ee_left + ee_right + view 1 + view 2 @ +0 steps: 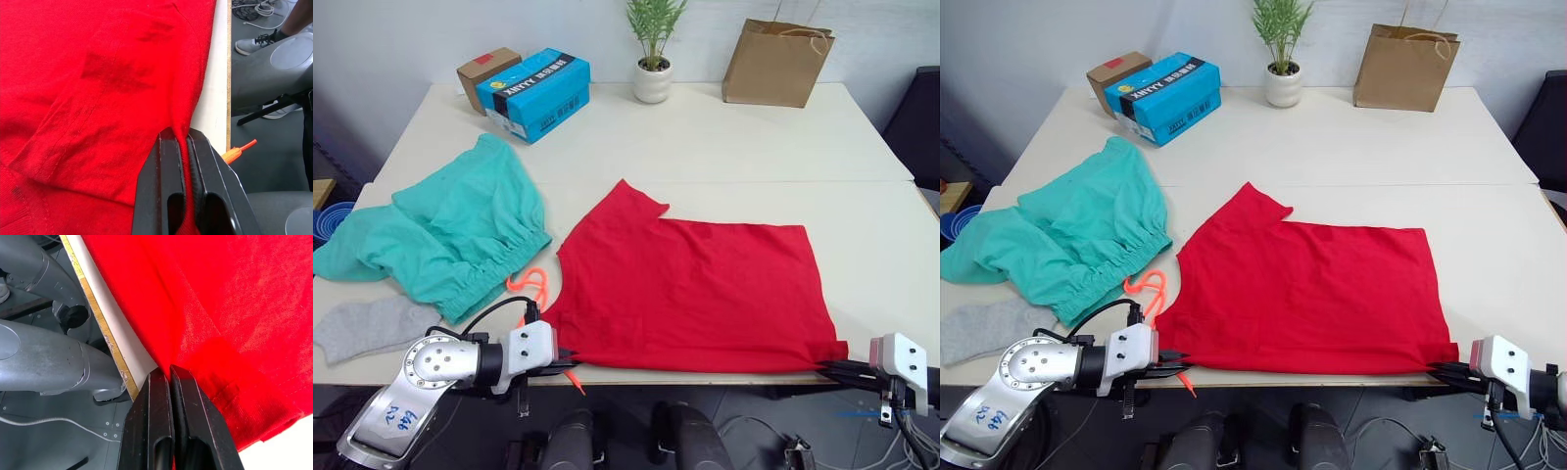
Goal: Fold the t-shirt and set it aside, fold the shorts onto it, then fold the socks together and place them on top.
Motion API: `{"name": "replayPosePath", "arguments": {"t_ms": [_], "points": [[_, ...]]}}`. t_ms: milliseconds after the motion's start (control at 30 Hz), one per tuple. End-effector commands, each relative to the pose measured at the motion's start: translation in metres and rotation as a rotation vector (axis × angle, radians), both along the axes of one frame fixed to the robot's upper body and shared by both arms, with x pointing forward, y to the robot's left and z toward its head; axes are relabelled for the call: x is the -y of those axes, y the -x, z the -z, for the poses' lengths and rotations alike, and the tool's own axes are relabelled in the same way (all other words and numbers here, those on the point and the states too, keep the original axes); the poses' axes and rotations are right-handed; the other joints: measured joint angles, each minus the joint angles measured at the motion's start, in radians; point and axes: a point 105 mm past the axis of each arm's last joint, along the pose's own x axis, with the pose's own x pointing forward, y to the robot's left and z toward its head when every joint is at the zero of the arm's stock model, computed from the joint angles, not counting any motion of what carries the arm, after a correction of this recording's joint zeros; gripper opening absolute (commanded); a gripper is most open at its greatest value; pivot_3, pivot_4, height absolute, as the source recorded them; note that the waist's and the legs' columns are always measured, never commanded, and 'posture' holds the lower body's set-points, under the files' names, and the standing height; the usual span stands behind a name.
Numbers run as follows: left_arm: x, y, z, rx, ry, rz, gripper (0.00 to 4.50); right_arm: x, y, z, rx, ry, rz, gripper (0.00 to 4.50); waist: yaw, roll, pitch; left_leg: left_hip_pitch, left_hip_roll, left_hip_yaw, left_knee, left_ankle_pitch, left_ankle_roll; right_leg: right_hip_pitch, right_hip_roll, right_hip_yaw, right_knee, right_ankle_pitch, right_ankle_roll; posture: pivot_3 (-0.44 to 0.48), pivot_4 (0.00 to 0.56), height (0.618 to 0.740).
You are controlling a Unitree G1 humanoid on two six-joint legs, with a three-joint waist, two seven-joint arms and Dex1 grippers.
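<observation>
The t-shirt (690, 289) is spread flat on the near half of the white desk (744, 137), with its lower edge lying along the front edge of the desk. The left tool (185, 142) is closed on the near left corner of the t-shirt, and a thin fold of red cloth is seen pinched between its two black fingers. The right tool (168, 374) is closed on the near right corner of the same garment, just at the desk edge.

The shorts (450, 230) are lying crumpled to the left of the t-shirt, and the orange drawstring (530, 284) is seen between the two garments, with its end hanging over the desk edge close to the left tool. The socks (367, 326) are placed at the front left corner, just beside the shorts.

At the far side of the desk a blue box (533, 93), a brown carton (486, 73), a small potted plant (653, 49) and a paper bag (777, 62) are standing.
</observation>
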Motion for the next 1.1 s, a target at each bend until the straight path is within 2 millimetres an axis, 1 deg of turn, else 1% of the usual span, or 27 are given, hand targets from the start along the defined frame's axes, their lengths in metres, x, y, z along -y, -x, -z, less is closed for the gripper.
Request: {"name": "replayPosePath", "arguments": {"t_ms": [33,167,267,333,367,433,500,533,567,600,667,733,800,833,867,900,933,1000,1100], "points": [[0.003,0.003,-0.008,0.009,0.007,0.038,0.03,0.004,-0.001,0.002,0.005,0.022,0.016,0.01,0.000,0.000,0.000,0.000,0.000,0.000,0.000,0.000,0.000,0.000,0.000,0.000,0.000,0.000,0.000,0.000,0.150,0.740],[0.002,0.006,-0.010,-0.007,0.007,0.053,0.03,0.006,-0.006,0.001,0.017,0.041,0.018,0.01,0.000,0.000,0.000,0.000,0.000,0.000,0.000,0.000,0.000,0.000,0.000,0.000,0.000,0.000,0.000,0.000,0.150,0.740],[0.000,0.008,-0.011,-0.024,0.019,0.057,0.03,0.007,-0.008,0.000,-0.008,0.010,0.040,0.01,0.000,0.000,0.000,0.000,0.000,0.000,0.000,0.000,0.000,0.000,0.000,0.000,0.000,0.000,0.000,0.000,0.150,0.740],[-0.003,0.002,-0.015,-0.020,0.036,0.017,0.52,0.005,-0.006,-0.005,-0.102,-0.081,0.092,0.00,0.000,0.000,0.000,0.000,0.000,0.000,0.000,0.000,0.000,0.000,0.000,0.000,0.000,0.000,0.000,0.000,0.150,0.740],[-0.003,0.003,-0.016,-0.031,0.047,0.024,0.69,0.005,-0.007,-0.008,-0.116,-0.085,0.098,0.21,0.000,0.000,0.000,0.000,0.000,0.000,0.000,0.000,0.000,0.000,0.000,0.000,0.000,0.000,0.000,0.000,0.150,0.740],[-0.004,0.003,-0.021,-0.007,0.058,0.046,1.26,0.006,-0.009,-0.014,-0.090,-0.043,0.082,0.65,0.000,0.000,0.000,0.000,0.000,-0.001,0.000,0.000,0.000,0.000,0.000,0.000,0.000,0.000,0.000,0.000,0.150,0.740],[-0.009,0.003,-0.026,-0.010,0.065,0.059,1.91,0.004,-0.006,-0.020,-0.120,-0.039,0.068,1.39,0.001,0.001,0.000,0.000,0.000,-0.001,0.000,0.000,0.000,0.000,0.000,0.000,0.000,0.000,0.000,0.000,0.150,0.740],[-0.011,0.006,-0.030,-0.041,0.082,0.070,1.91,0.000,0.000,-0.025,-0.168,-0.065,0.051,1.62,0.001,0.001,0.001,-0.001,0.000,-0.001,0.000,0.000,0.000,0.000,0.000,0.000,0.000,0.000,0.000,0.000,0.150,0.740],[-0.015,0.008,-0.034,-0.079,0.088,0.076,1.91,-0.003,0.004,-0.032,-0.207,-0.096,0.044,2.02,0.001,0.003,0.002,-0.001,0.000,-0.001,0.000,0.000,0.000,-0.001,0.000,0.000,0.000,0.000,0.000,0.000,0.150,0.740],[-0.018,0.010,-0.038,-0.107,0.093,0.077,1.91,-0.006,0.007,-0.038,-0.237,-0.117,0.043,2.32,0.001,0.004,0.002,-0.002,0.000,-0.001,0.000,0.000,0.000,-0.002,0.000,0.000,0.000,0.000,0.000,0.000,0.150,0.740],[-0.025,0.010,-0.046,-0.146,0.081,0.072,1.91,-0.007,0.011,-0.049,-0.280,-0.117,0.038,3.07,0.002,0.005,0.003,-0.003,0.000,-0.001,0.000,0.000,0.000,-0.003,0.000,-0.001,0.001,0.000,-0.001,0.000,0.150,0.740],[-0.034,0.007,-0.057,-0.184,0.089,0.047,1.91,-0.003,0.012,-0.058,-0.305,-0.107,0.059,3.77,0.002,0.005,0.003,-0.003,0.000,-0.002,0.000,0.000,0.000,-0.003,0.000,-0.002,0.000,0.000,-0.001,0.000,0.150,0.740],[-0.041,0.008,-0.073,-0.271,0.129,0.029,1.91,0.005,0.013,-0.068,-0.342,-0.114,0.112,4.49,0.002,0.005,0.003,-0.003,0.000,-0.002,0.000,0.000,0.000,-0.002,0.000,-0.002,0.000,0.000,-0.001,0.000,0.150,0.740],[-0.044,0.006,-0.080,-0.288,0.134,0.019,1.91,0.009,0.010,-0.074,-0.332,-0.118,0.140,4.49,0.002,0.005,0.003,-0.004,0.000,-0.002,0.000,0.000,0.000,-0.003,0.000,-0.002,0.000,0.000,-0.001,0.000,0.150,0.740],[-0.047,0.002,-0.085,-0.283,0.137,0.004,2.25,0.012,0.007,-0.080,-0.314,-0.128,0.165,4.50,0.001,0.005,0.003,-0.004,0.000,-0.002,0.000,0.000,0.000,-0.003,0.000,-0.002,-0.001,0.000,-0.001,0.000,0.150,0.740],[-0.049,-0.005,-0.091,-0.259,0.149,-0.016,2.44,0.016,0.003,-0.086,-0.296,-0.143,0.194,4.50,0.001,0.005,0.003,-0.004,0.000,-0.002,0.000,0.000,0.000,-0.003,0.000,-0.002,-0.001,-0.001,-0.001,0.000,0.150,0.740],[-0.051,-0.015,-0.098,-0.231,0.173,-0.049,2.69,0.020,-0.005,-0.093,-0.232,-0.140,0.205,4.50,0.001,0.005,0.003,-0.005,0.000,-0.002,0.000,0.000,0.000,-0.004,0.000,-0.002,-0.001,-0.001,-0.001,0.000,0.150,0.740],[-0.052,-0.030,-0.108,-0.190,0.211,-0.092,3.33,0.024,-0.017,-0.105,-0.163,-0.152,0.226,4.50,0.000,0.005,0.004,-0.005,0.000,-0.002,0.000,0.000,0.000,-0.004,0.000,-0.002,-0.001,-0.001,-0.001,0.000,0.150,0.740],[-0.051,-0.058,-0.123,-0.123,0.281,-0.158,4.26,0.025,-0.043,-0.123,-0.030,-0.195,0.256,4.50,0.000,0.006,0.004,-0.005,-0.001,-0.002,0.000,0.001,-0.001,-0.004,0.000,-0.002,0.000,0.000,-0.001,0.000,0.150,0.740]]}}
